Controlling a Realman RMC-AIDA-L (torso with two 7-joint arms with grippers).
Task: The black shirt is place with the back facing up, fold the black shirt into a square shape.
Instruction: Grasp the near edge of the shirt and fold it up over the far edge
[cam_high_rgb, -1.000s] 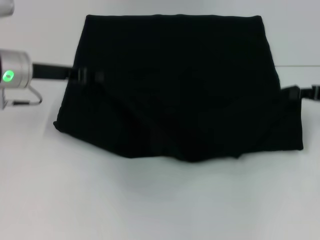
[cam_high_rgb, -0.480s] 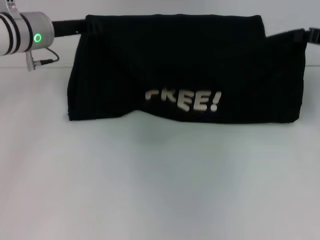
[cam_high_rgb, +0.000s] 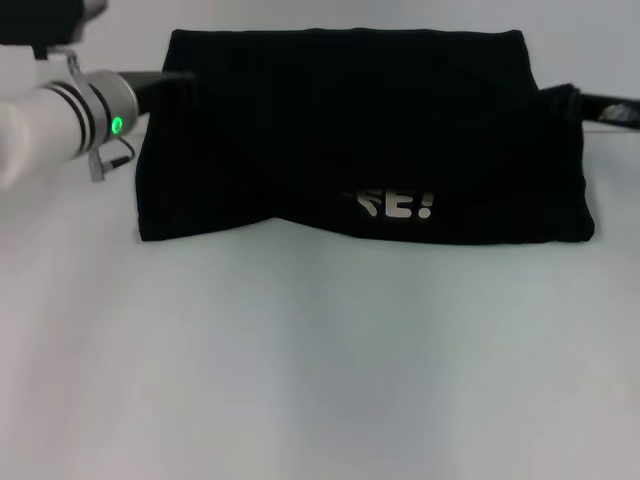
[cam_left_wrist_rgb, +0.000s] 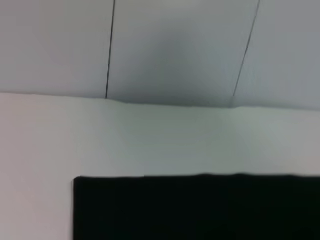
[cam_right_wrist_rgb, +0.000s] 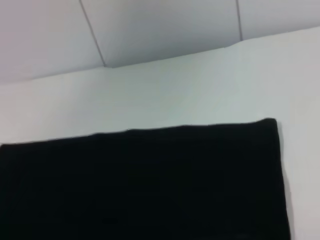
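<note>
On table (cam_high_rgb: 320, 380), in head view, we saw black shirt (cam_high_rgb: 350, 140) folded as wide band at far side, partial white lettering (cam_high_rgb: 392, 206) near front edge. Left gripper (cam_high_rgb: 172, 82) at shirt's left edge, right gripper (cam_high_rgb: 562, 102) at right edge; both gripped it. Both wrist views showed shirt edge, table, wall (cam_left_wrist_rgb: 175, 50).

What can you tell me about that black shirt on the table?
The black shirt is soft, plain dark fabric, folded into a wide band partly held up off the white table. Partly hidden white lettering, "E!", shows near its front edge. The left end effector and right end effector meet its left and right edges.
</note>
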